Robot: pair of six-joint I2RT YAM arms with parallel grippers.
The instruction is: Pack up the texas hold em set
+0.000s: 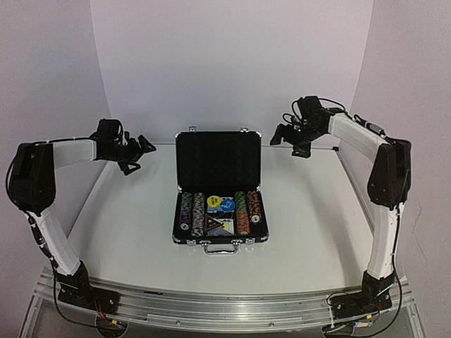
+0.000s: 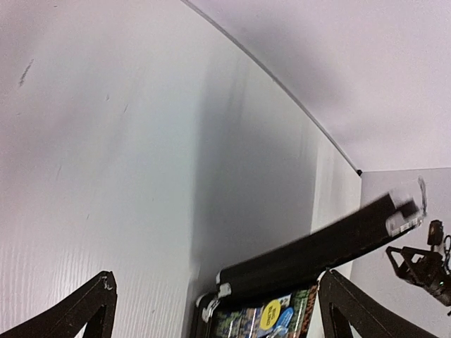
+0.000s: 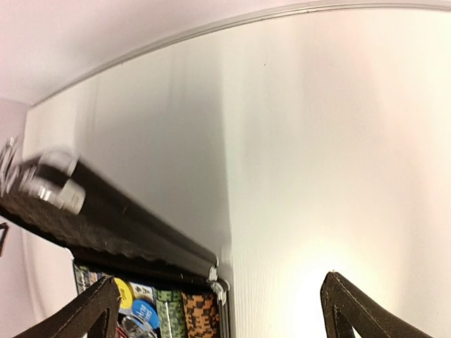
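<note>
The black briefcase [image 1: 220,238] with silver edges lies open at the table's middle, its lid [image 1: 218,158] upright. Inside are rows of striped poker chips [image 1: 192,211], a yellow disc [image 1: 214,202], a blue disc [image 1: 227,205], a blue-backed card deck [image 1: 223,227] and a dark triangular button [image 1: 211,222]. My left gripper [image 1: 144,149] is open and empty, raised left of the lid. My right gripper [image 1: 282,137] is open and empty, raised right of the lid. The left wrist view shows the lid's edge [image 2: 317,246] and the yellow disc [image 2: 270,315]. The right wrist view shows the lid [image 3: 127,222] and the chips [image 3: 201,313].
The white table [image 1: 310,225] has raised walls at the back and sides. The silver case handle [image 1: 220,247] faces the near edge. The arm bases sit on a metal rail [image 1: 225,303] at the front.
</note>
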